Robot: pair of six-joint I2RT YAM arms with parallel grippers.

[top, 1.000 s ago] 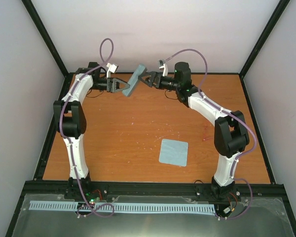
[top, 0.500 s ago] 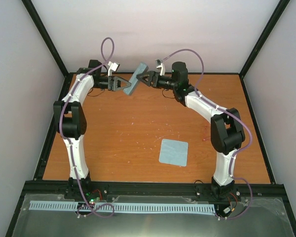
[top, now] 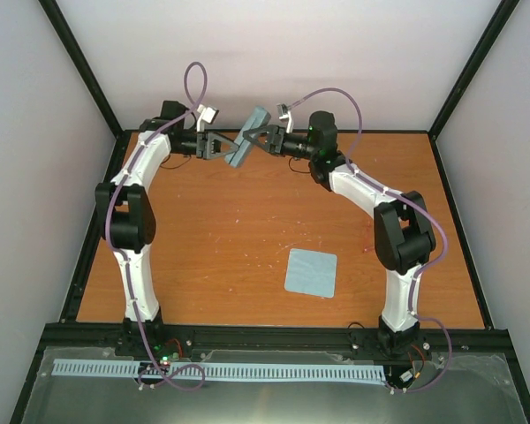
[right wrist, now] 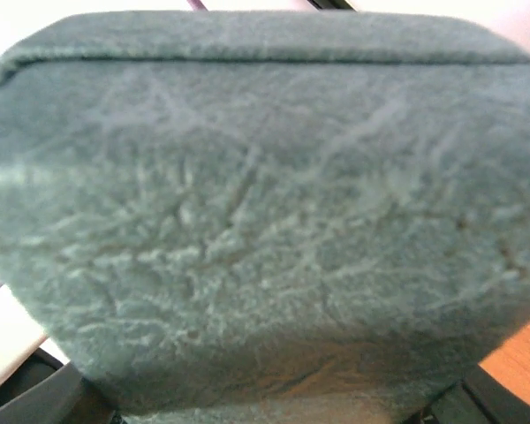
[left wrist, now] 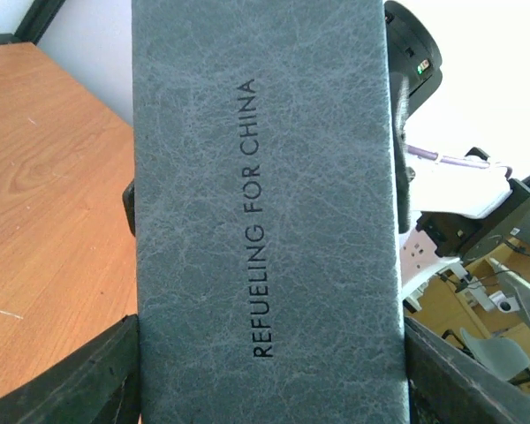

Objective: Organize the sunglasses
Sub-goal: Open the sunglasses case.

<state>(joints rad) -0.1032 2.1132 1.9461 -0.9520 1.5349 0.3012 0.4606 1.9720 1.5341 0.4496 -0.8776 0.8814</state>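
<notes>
Right gripper (top: 258, 139) has crept up to the blue-grey leathery oblong case (left wrist: 265, 221) at twelve o'clock.
Left gripper (top: 223, 148) clamps it; right's grip unclear, so tugging could drop it. Sunglasses (top: 365, 250): none in view, just a faint reddish fleck, four o'clock.

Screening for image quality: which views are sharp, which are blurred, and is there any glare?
Left wrist: sharp, lettering on the case legible, background bright. Right wrist: soft, the case fills the frame, seemingly too close to focus. Top external: clear, evenly lit, no glare.
</notes>
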